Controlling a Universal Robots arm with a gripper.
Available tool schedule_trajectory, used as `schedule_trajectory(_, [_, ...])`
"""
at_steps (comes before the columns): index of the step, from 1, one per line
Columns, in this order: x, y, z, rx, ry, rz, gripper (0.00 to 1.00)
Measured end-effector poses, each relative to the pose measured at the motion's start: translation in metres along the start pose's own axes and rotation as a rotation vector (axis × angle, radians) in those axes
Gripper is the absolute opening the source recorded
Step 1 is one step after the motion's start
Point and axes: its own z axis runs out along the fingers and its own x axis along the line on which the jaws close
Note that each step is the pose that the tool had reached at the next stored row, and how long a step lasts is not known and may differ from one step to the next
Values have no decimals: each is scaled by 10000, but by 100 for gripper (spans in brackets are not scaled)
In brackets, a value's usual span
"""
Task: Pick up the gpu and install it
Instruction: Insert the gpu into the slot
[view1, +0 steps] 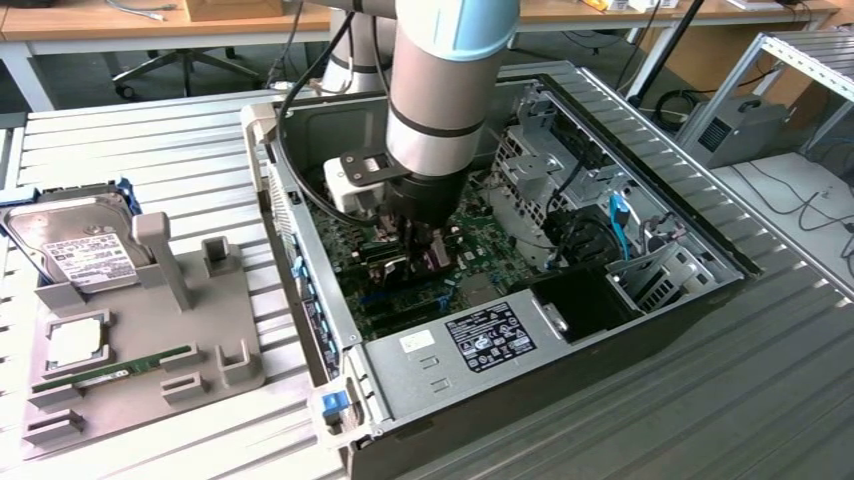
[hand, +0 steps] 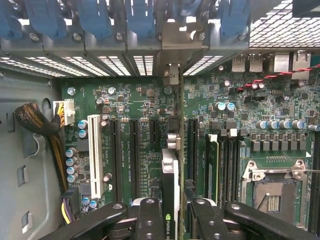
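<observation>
1. The pick-up looks done. The gpu (hand: 170, 172), a thin flat card seen edge-on with a black cooler face and a silver metal top edge, is inside the open grey metal computer case (view1: 441, 365). It is off the grey moulded parts tray (view1: 200, 330) at the exterior view's left. That tray holds a silver hard drive with a white label (view1: 78, 250) and a narrow green RAM stick (view1: 114, 372).
2. The black two-fingered gripper (hand: 172, 220) is pinching the gpu, one finger on each flat face. In the exterior view the gripper (view1: 418, 238) sits low in the case, just above the board.
3. The gpu is over the green motherboard (hand: 135, 100), in line with the long black expansion slots (hand: 135, 150) and close to them.
4. The seating step looks unfinished or unconfirmed: I cannot tell whether the bottom edge has entered a slot.
5. The gpu stands on edge, its faces upright to the motherboard. Its long axis runs parallel to the slots, from the gripper toward the vented rear wall under the blue plastic latches (hand: 95, 15).
6. The far end points at that rear wall, apparently the bracket end, though this is hard to make out.
</observation>
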Motion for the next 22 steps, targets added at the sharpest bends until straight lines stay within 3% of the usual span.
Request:
schedule_trajectory(10, [1, 2, 19, 209, -2, -33, 27])
schedule_trajectory(22, [0, 4, 30, 215, -6, -35, 27])
